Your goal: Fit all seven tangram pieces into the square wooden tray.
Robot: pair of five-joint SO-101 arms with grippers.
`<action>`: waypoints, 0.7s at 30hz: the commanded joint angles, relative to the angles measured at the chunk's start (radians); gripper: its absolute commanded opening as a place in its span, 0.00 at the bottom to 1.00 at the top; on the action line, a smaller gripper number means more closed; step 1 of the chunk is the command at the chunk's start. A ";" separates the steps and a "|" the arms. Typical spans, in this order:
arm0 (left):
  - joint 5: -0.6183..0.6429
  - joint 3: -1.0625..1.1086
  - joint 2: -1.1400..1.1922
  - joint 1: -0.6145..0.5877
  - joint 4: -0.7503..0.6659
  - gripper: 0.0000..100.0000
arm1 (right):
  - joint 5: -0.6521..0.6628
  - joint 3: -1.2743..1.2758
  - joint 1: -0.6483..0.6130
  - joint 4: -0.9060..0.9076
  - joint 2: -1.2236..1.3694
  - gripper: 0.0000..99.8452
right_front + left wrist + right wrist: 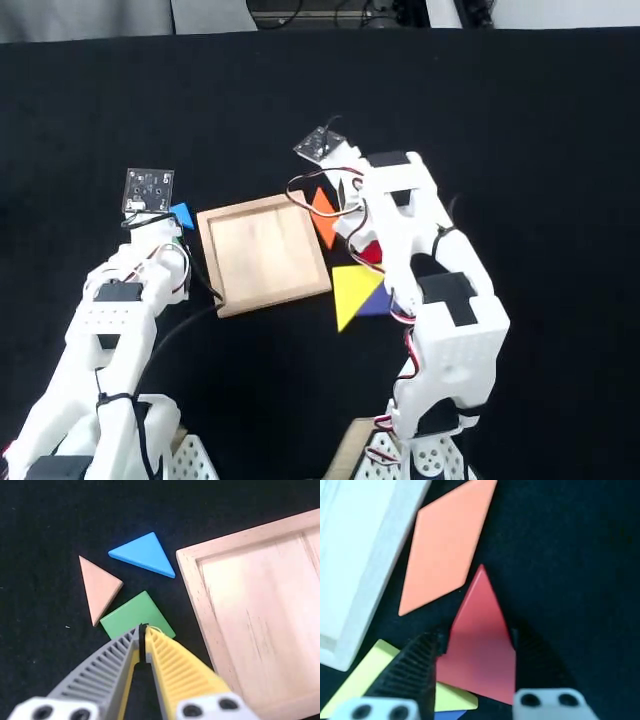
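Observation:
The square wooden tray [263,250] [192,562] lies empty between the arms. My left gripper [142,629] [172,232] is shut, with its tips over a green square [135,616]. Beyond the square lie a blue triangle [142,555] [182,214] and a peach triangle [97,587]. On the tray's other side, my right gripper [477,637] is shut on the red triangle [481,605] [372,252], its fingers [427,647] pressing the two slanted edges. An orange parallelogram [445,550] [325,215] lies next to the tray, and a yellow triangle [352,292] [365,680] partly covers a dark blue piece [380,302].
Everything rests on a black cloth-covered table [520,130]. A black cable [185,325] runs from the left arm toward the tray's near corner. Open cloth stretches behind the tray and to the far right.

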 commanded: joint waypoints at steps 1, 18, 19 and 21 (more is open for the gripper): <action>-0.005 -0.005 -0.012 0.004 -0.020 0.03 | -0.012 -0.019 0.002 0.015 0.002 0.10; -0.005 -0.007 -0.012 0.005 -0.020 0.03 | 0.091 0.076 0.041 0.126 -0.200 0.37; -0.005 -0.007 -0.012 0.005 -0.020 0.03 | 0.109 0.107 0.034 0.120 -0.225 0.37; -0.005 -0.007 -0.012 0.005 -0.020 0.03 | 0.130 0.160 0.032 0.103 -0.272 0.36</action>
